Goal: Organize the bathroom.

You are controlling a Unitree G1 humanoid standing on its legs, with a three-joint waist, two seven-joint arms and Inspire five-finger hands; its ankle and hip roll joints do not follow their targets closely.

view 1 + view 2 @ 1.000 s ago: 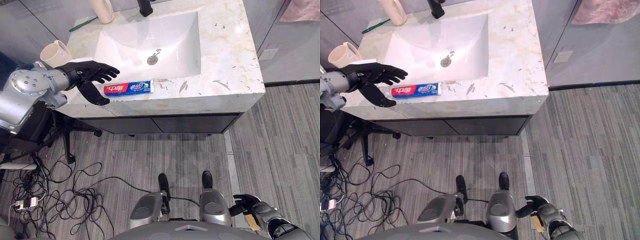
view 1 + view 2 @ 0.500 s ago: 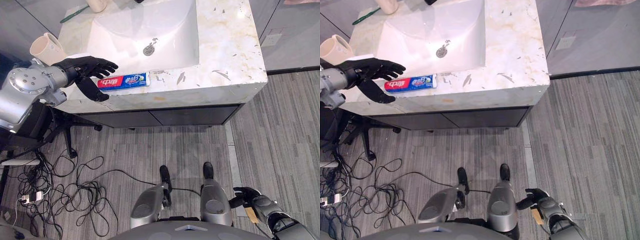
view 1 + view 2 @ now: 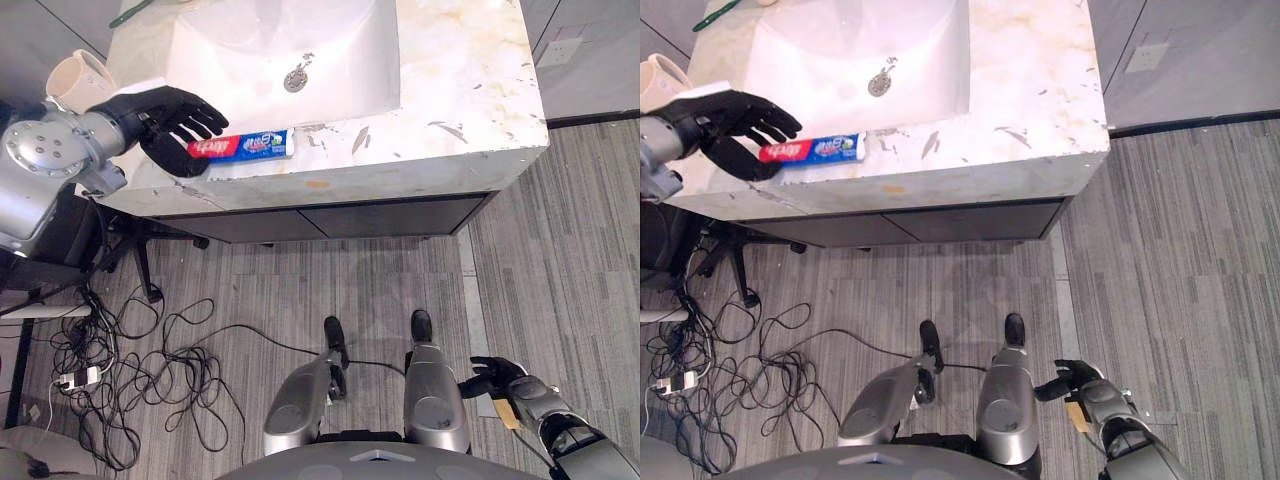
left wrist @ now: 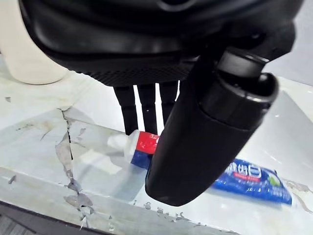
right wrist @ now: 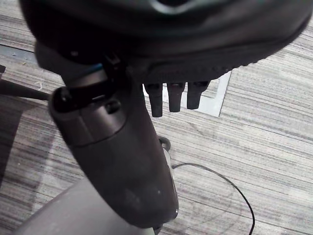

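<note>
Marble-look tabletop (image 3: 470, 70), cream with brown veining, overhanging a dark cabinet front (image 3: 330, 215) split into panels by a vertical seam. White rectangular sink (image 3: 340, 50) sunk into the tabletop, metal drain (image 3: 295, 78) near its front edge. Small orange-brown stain (image 3: 318, 184) on the tabletop's front lip. Floor (image 3: 560, 230) is grey striped plank vinyl, with a lighter strip (image 3: 470, 300) running out from the cabinet's right corner. Grey wall panel right of the vanity with a white socket plate (image 3: 565, 50). Black chair base (image 3: 145, 270) stands on the floor left of the cabinet. Bright even light, glare on the sink basin.
</note>
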